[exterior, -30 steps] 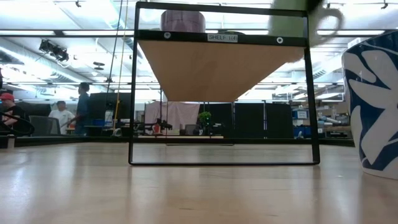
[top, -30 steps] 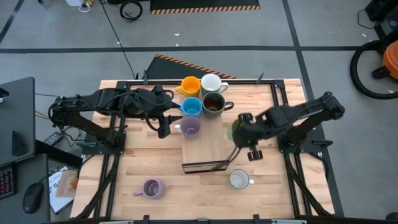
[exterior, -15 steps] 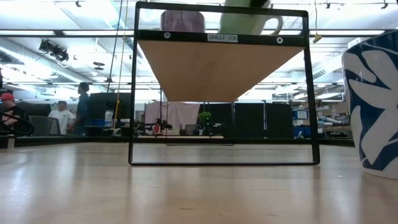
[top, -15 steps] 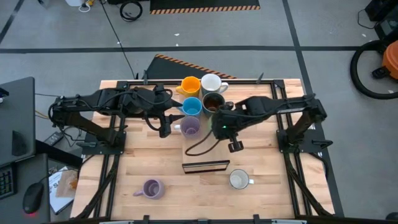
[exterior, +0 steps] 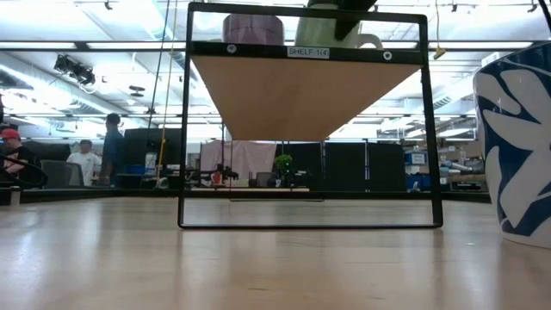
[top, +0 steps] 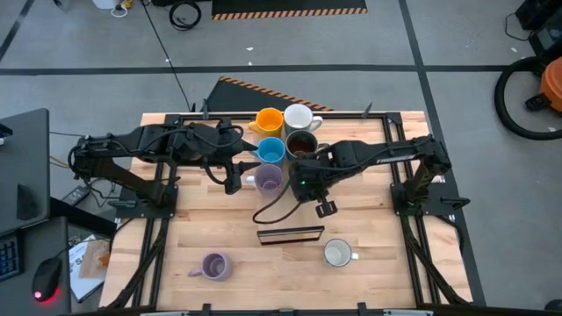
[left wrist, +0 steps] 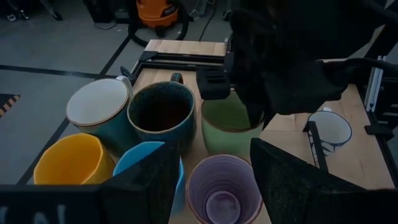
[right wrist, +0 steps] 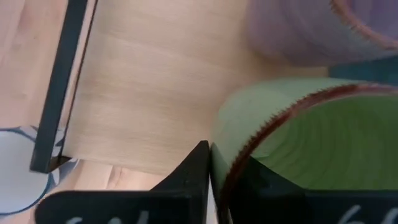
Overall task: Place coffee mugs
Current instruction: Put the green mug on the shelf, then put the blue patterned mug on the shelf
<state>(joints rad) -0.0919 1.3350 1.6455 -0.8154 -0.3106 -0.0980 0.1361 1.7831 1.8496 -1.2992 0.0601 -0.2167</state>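
A: Start at the left. What's the left gripper (top: 234, 180) doing?

B: Waiting just left of the lavender mug (top: 268, 178) on the wooden shelf (top: 290, 206). From its wrist view the 2 dark fingers (left wrist: 144, 186) stand apart around nothing, so it's spread and empty.

A: And what's on the shelf?

B: At the far end sit an orange mug (top: 268, 120) and a white mug (top: 299, 117). Nearer come the light blue mug (top: 270, 150) and the dark brown mug (top: 301, 146), then the lavender one.

A: What changed in the last second?

B: The right gripper (top: 306, 180) swung in from the right side of the table, carrying the light green mug (left wrist: 227, 125). 1 second ago it was off the shelf's right edge; now the mug is over the shelf, just right of the lavender mug and near side of the brown one. In the low view it has moved left at about the same height.

A: Released yet?

B: No. The right wrist view shows a finger (right wrist: 186, 180) pinched against the green rim (right wrist: 261, 134), so it's clamped on the mug.

A: So where does the task stand?

B: I'd judge this the 6th mug about to be set down. 2 remain on the table: another lavender mug (top: 215, 265) near left, and a white patterned mug (top: 337, 254) near right.
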